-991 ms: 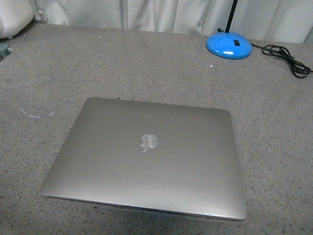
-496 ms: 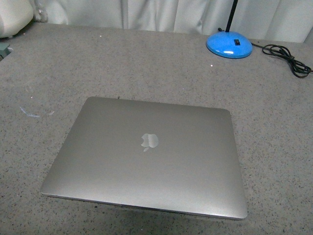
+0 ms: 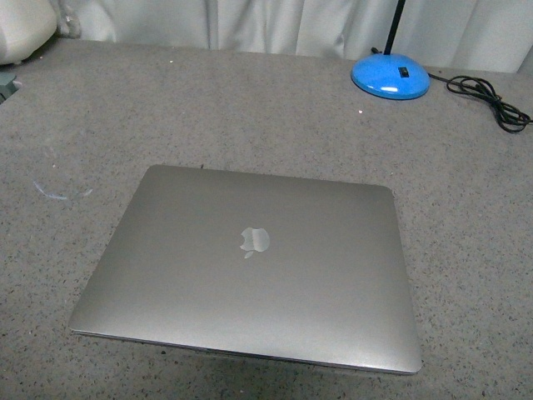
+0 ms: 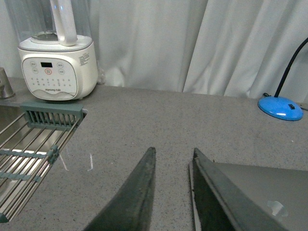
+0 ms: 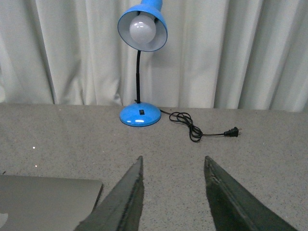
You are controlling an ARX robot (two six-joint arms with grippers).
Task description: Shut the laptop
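laptop [image 3: 250, 275] lid: apple logo | blender [image 4: 57, 67] print: unreadable

A grey speckled countertop [image 3: 250, 108] runs back to white curtains [image 5: 231, 53], with a blue desk lamp [image 5: 142, 57] standing near them.

Silver-grey laptop [image 3: 250, 271], speckled grey countertop [image 3: 250, 108], bright blue lamp [image 5: 141, 57], white curtain [image 5: 240, 48]

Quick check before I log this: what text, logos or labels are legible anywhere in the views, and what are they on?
Apple logo, no words: on the lid of the closed laptop.
Control panel of the white blender base: a brand line and button labels, too small to read.
Sticker on the blender base's side: print blurred, unreadable.
Blue lamp: a switch on the base, no readable text.
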